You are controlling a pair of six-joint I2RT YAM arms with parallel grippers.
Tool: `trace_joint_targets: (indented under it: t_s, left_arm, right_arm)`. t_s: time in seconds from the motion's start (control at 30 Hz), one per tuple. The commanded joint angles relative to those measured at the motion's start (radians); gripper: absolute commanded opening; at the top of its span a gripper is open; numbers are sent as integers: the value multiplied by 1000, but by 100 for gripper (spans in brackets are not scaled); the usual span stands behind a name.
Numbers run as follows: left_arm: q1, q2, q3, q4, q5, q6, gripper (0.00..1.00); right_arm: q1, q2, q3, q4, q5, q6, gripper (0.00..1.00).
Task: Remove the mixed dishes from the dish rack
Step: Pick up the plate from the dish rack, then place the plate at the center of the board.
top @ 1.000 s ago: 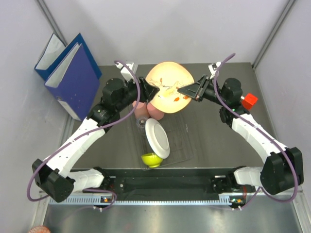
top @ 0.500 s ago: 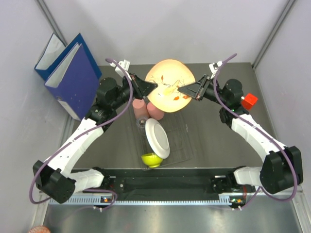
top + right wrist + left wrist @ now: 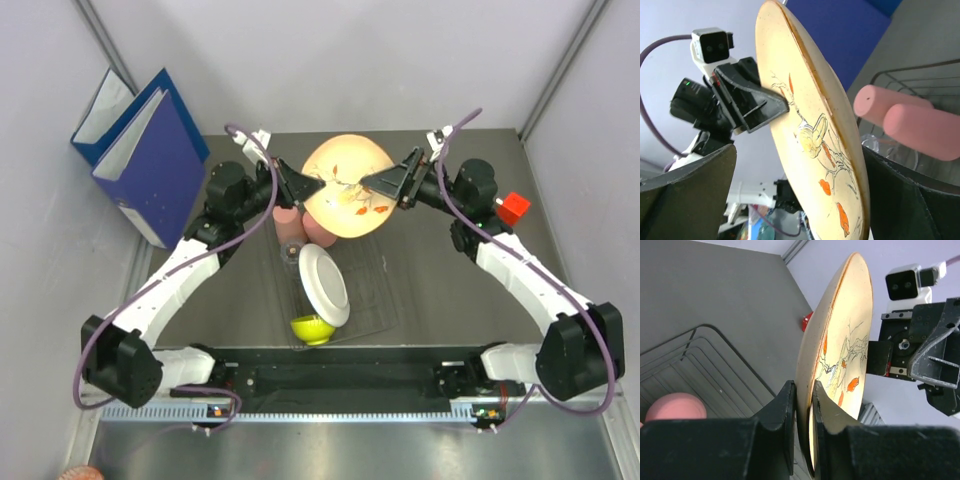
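Plate up in the air, folks: the tan patterned plate [image 3: 345,185] hangs above the far end of the dish rack [image 3: 385,300], tilted on edge with its painted face toward the overhead camera. The left claw [image 3: 303,185] has it by the left rim. In the left wrist view, both fingers [image 3: 785,415] are pressed tight on either side of the edge, a clean pinch. Across from it, the right claw [image 3: 378,183] is spread wide. Its two fingers [image 3: 690,190] stand either side of the plate's right rim with plenty of daylight on the painted side only, so it has no grip at all.

Down in the black wire rack, the pink cups [image 3: 290,225] lie side by side at the far end, just under the lifted plate. The white plate [image 3: 323,283] leans tilted in the middle, and the lime-yellow bowl [image 3: 312,327] sits at the near end, just beside that plate's lower edge.

Off to the sides, a small red cube [image 3: 514,208] rests on the dark table [image 3: 450,290] by the right arm. A blue ring binder [image 3: 150,150] stands open at the left edge, well apart from the rack.
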Motion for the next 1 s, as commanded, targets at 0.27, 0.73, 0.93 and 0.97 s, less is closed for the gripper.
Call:
trace_joint_targets:
  t_s: [0.27, 0.73, 0.93, 0.97]
  left_arm:
    - [260, 283, 373, -36, -158, -213, 0]
    - [407, 922, 984, -155, -318, -196, 0]
    - [421, 1063, 1040, -106, -309, -230, 0]
    - [421, 1078, 1038, -101, -310, -232, 0]
  right_arm:
    - [13, -282, 130, -365, 520, -279, 100]
    - [19, -474, -114, -412, 594, -342, 100]
    - [20, -442, -158, -361, 542, -331, 100]
    - [22, -436, -158, -361, 542, -336, 100]
